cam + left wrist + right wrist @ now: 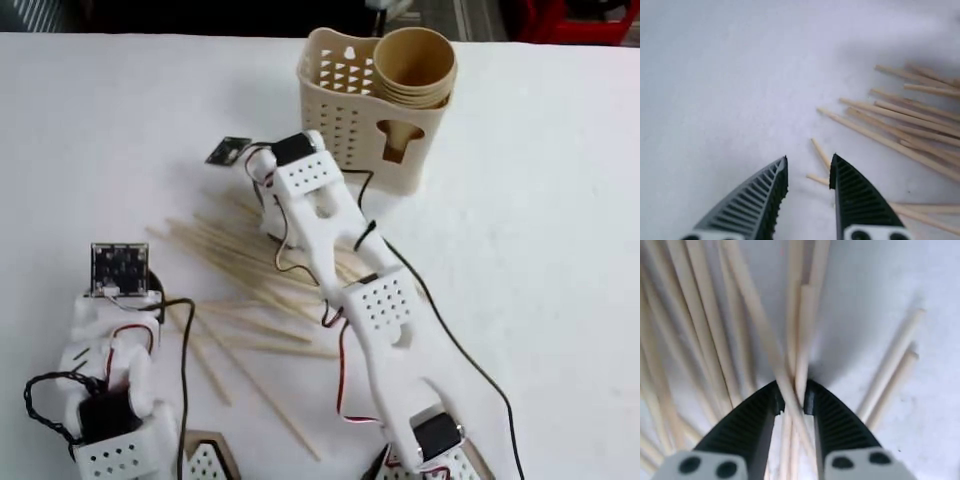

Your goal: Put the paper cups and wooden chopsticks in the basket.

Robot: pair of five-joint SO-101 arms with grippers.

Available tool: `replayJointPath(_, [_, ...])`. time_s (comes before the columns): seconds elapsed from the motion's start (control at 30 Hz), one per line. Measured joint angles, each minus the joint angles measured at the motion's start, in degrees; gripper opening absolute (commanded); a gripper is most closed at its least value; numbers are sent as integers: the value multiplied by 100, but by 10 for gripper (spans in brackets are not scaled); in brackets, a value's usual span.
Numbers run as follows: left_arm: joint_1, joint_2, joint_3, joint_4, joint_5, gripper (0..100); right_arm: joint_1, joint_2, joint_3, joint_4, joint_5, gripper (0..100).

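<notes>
Chopsticks point(805, 330) pinched in right pincer point(790, 390), arm outstretched low; left pincer point(808, 160) parted, empty.

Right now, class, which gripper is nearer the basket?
Right. The right gripper is closed on chopsticks near the basket; the left gripper is farther off, at the pile's other edge.

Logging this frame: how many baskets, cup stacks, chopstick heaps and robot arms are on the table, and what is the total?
basket: 1
stack of paper cups, standing in the basket: 1
heap of chopsticks, single sticks overlap too much to count: 1
arms, left arm and right arm: 2
Total: 5
</notes>
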Motion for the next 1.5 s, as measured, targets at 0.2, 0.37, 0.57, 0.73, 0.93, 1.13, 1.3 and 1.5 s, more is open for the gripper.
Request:
replayJointPath(0.2, [0,0,0,-18,0,155,26,-281,26,62,-9,18])
replayJointPath(0.37, [0,0,0,-18,0,155,26,-659,114,105,-9,18])
replayJointPath(0.57, [0,0,0,-18,0,155,26,-677,598,97,-9,66])
replayJointPath(0.73, [0,0,0,-18,0,155,26,-677,703,97,-9,80])
replayJointPath(0.93, [0,0,0,-18,0,155,26,-624,703,97,9,33])
replayJointPath(1.13, [0,0,0,-18,0,155,35,-536,703,97,114,108])
replayJointPath(1.3, [0,0,0,-18,0,155,35,-536,703,97,97,77])
replayJointPath(1.5, [0,0,0,-18,0,155,53,-431,695,88,167,19])
